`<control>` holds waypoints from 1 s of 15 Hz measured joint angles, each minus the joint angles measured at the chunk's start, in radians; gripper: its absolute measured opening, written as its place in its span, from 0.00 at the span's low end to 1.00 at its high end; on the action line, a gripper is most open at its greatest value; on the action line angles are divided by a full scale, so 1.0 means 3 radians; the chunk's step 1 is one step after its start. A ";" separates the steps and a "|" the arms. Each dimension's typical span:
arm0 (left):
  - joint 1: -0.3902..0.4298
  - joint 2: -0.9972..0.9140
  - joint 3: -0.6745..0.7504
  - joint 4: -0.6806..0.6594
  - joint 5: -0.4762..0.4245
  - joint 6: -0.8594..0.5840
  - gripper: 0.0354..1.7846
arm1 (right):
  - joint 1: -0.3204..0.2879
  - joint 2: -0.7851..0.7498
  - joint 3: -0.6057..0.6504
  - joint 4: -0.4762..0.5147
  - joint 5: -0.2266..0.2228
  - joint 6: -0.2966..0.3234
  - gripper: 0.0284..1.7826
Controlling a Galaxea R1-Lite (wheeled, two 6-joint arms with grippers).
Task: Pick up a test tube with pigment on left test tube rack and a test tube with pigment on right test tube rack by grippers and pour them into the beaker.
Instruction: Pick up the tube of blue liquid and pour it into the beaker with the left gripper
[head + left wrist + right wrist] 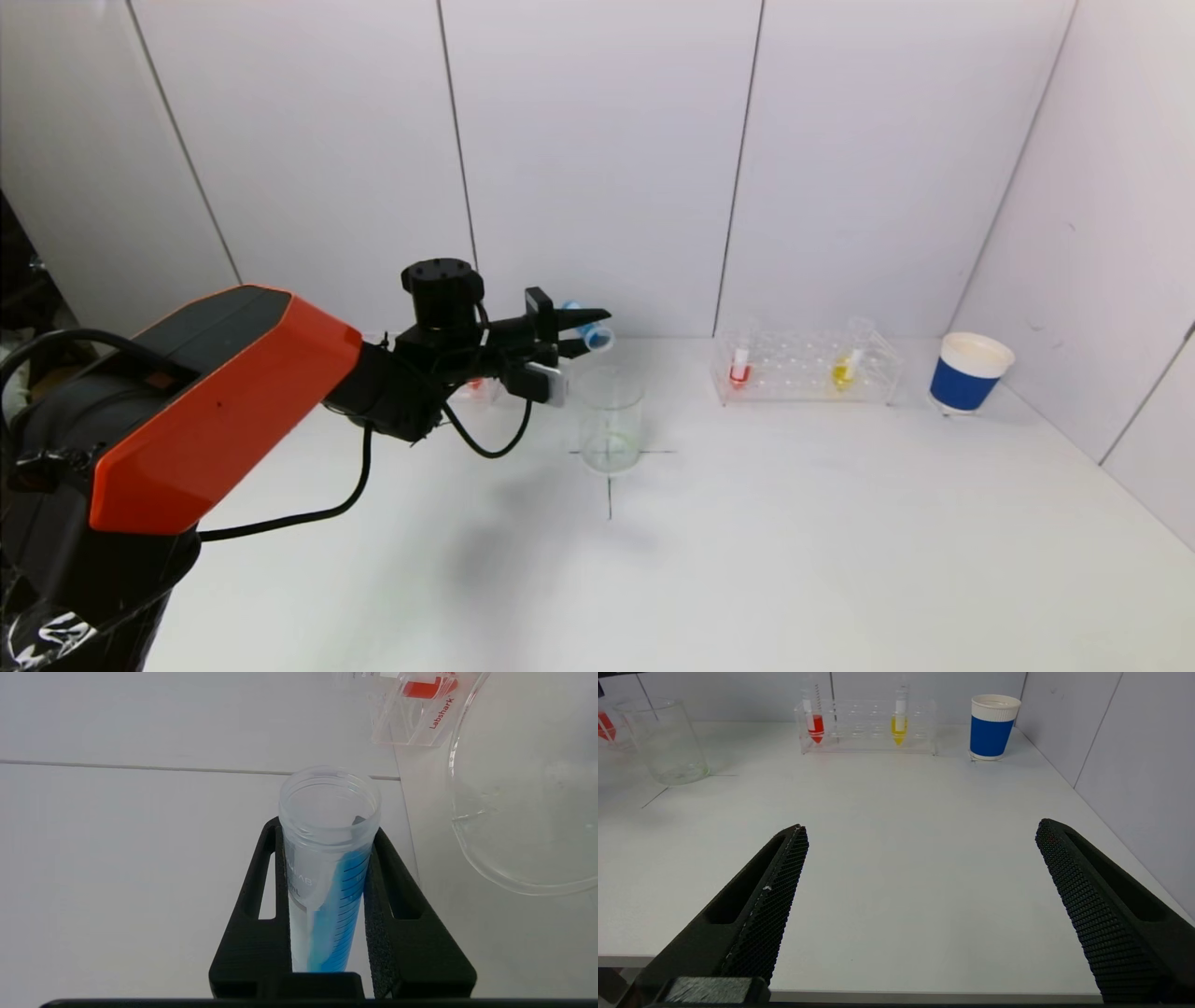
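My left gripper (583,334) is shut on a test tube with blue pigment (591,334), held tilted nearly flat, its open mouth just above the rim of the glass beaker (611,420). In the left wrist view the tube (327,868) sits between the black fingers (261,914), blue liquid lying along its lower side; the beaker's rim (467,826) is beside it. The left rack (411,714) holds a red tube and is mostly hidden behind my arm in the head view. The right rack (805,366) holds a red tube (739,369) and a yellow tube (845,369). My right gripper (920,835) is open, near the table's front edge.
A blue and white paper cup (968,372) stands right of the right rack, near the side wall. A black cross mark (610,485) on the white table lies under and in front of the beaker. Walls close the back and right.
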 joint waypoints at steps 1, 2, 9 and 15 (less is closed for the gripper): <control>-0.0001 0.0000 0.0000 0.0000 0.0000 0.0038 0.24 | 0.0000 0.0000 0.0000 0.0000 0.0000 0.0000 0.99; -0.0001 0.0000 0.0000 0.0001 0.0001 0.0059 0.24 | 0.0000 0.0000 0.0000 0.0000 0.0000 0.0000 0.99; 0.0000 0.0004 -0.0003 0.0018 0.0016 0.0282 0.24 | 0.0000 0.0000 0.0001 0.0000 0.0000 0.0000 0.99; -0.0001 0.0030 -0.0001 0.0032 0.0046 0.0417 0.24 | 0.0000 0.0000 0.0003 0.0000 0.0000 0.0000 0.99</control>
